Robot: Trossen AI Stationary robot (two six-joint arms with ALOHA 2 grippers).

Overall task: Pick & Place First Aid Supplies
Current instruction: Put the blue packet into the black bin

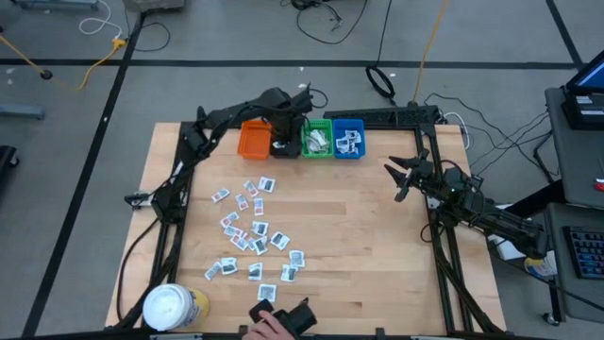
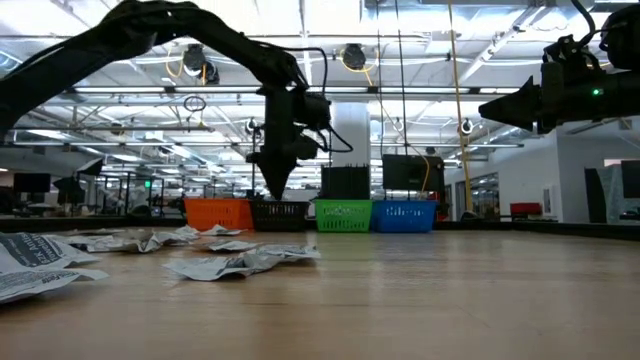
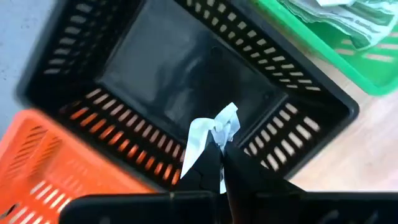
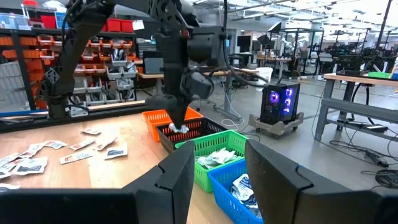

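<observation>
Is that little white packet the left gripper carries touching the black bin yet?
Apart. The left wrist view shows the white packet pinched in the left gripper above the black bin; the right wrist view shows it hanging over the bin's opening.

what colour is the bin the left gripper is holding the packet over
Black bin, empty inside; clearest in the left wrist view.
</observation>
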